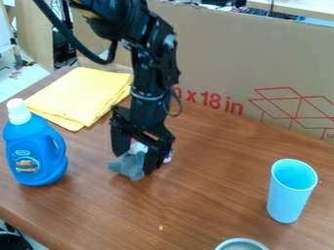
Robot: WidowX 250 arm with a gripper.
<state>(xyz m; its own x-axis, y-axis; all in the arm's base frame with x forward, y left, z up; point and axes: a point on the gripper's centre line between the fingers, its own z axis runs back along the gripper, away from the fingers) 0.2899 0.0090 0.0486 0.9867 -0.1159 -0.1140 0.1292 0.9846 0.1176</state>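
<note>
The black gripper [138, 155] hangs low over the table, left of the middle in the camera view. Its fingers stand wide apart, one on each side of a small grey soft toy [130, 165]. Part of the toy lies between the fingers, and its grey front sticks out toward the camera. A pale pinkish bit shows behind the right finger. The rest of the toy is hidden by the gripper, and whether the fingers press on it is unclear.
A blue bottle [38, 154] with a white cap stands at the left, before a folded yellow cloth [78, 95]. A light blue cup [289, 193] stands right, a metallic rim [241, 244] at the bottom edge. Cardboard [221, 58] borders the back.
</note>
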